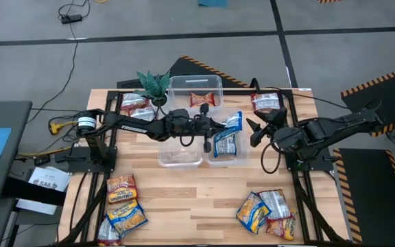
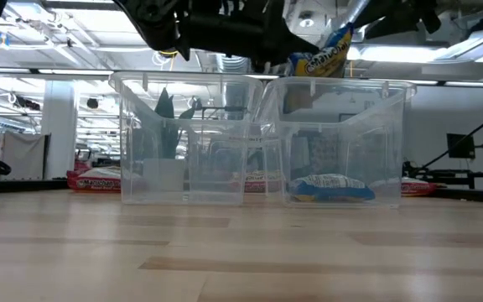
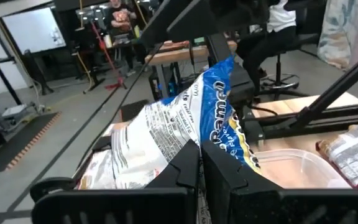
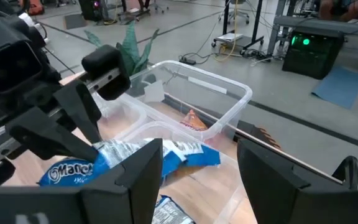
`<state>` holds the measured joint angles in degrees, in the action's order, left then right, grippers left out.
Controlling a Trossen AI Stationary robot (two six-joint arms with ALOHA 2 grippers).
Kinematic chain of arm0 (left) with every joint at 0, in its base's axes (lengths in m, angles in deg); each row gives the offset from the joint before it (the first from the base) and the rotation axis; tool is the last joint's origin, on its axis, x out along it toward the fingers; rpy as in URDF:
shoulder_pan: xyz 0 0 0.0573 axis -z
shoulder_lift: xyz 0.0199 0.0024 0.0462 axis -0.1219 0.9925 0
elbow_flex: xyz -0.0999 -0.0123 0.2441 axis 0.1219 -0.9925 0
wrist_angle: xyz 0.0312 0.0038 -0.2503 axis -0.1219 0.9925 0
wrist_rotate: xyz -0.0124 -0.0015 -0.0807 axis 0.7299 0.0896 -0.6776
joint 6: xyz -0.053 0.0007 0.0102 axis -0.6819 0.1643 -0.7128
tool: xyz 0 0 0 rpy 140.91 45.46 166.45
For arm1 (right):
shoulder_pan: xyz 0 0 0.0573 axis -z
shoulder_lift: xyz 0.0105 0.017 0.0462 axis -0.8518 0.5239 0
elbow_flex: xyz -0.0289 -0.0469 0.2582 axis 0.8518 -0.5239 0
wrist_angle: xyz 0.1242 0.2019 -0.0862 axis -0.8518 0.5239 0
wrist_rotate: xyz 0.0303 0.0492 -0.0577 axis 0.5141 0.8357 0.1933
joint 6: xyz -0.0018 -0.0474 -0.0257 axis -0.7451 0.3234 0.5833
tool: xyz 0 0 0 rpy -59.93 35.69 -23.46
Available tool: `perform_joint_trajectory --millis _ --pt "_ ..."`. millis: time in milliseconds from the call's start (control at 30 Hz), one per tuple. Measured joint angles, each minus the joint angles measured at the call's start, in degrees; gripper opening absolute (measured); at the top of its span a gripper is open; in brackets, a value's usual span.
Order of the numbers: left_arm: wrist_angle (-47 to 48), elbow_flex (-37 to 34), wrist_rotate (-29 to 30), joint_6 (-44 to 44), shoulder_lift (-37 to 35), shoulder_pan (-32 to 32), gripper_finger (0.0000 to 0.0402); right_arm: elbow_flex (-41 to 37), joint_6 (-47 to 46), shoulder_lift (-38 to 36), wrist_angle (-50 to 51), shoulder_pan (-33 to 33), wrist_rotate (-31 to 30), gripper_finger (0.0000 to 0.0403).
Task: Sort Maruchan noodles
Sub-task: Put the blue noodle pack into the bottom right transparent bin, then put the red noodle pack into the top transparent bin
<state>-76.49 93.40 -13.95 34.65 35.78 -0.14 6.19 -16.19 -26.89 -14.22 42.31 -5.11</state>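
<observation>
My left gripper (image 1: 218, 127) reaches from the table's left over the clear bins and is shut on a blue-and-silver noodle packet (image 1: 233, 122), which hangs above the near right bin (image 1: 240, 159). Another blue-and-silver packet (image 2: 329, 186) lies flat on that bin's floor. The far bin (image 1: 214, 82) holds a red packet (image 1: 202, 100). The near left bin (image 1: 164, 159) stands beside them. My right gripper (image 4: 201, 171) hovers open just right of the bins, facing the held packet (image 4: 148, 155) and touching nothing. My left gripper pinches the blue-and-silver packet between its two fingers (image 3: 185, 165) at one end (image 3: 199, 138). The fingers come level from the table's left. The packet is lifted clear above the near right bin and sticks out tilted beyond the fingers (image 2: 321, 54).
Red-and-silver packets lie at the far left (image 1: 134, 106) and far right (image 1: 266, 101). Yellow-orange packets lie near left (image 1: 123, 202); a mixed heap lies near right (image 1: 266, 209). A small green plant (image 1: 155, 84) stands by the far bin. Bare wood lies between the two near heaps.
</observation>
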Motion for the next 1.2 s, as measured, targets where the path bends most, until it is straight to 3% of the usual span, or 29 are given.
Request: perform_joint_trajectory --millis 300,733,900,1200 --pt "1.4 0.1 0.3 -2.1 -0.2 -0.1 0.0012 0.0 0.0 0.0 0.0 0.0 0.0 0.0228" --pt "4.1 0.1 0.3 -2.4 -0.6 -0.1 0.0133 0.0 0.0 0.0 0.0 0.0 0.1 0.0228" --pt "11.5 0.1 1.3 -2.0 -6.5 -0.1 0.016 0.0 0.0 0.0 0.2 0.0 0.2 0.0228" --pt "36.5 0.0 3.6 -6.8 -23.8 0.4 0.0161 0.0 0.0 0.0 2.2 0.0 1.5 0.0228"
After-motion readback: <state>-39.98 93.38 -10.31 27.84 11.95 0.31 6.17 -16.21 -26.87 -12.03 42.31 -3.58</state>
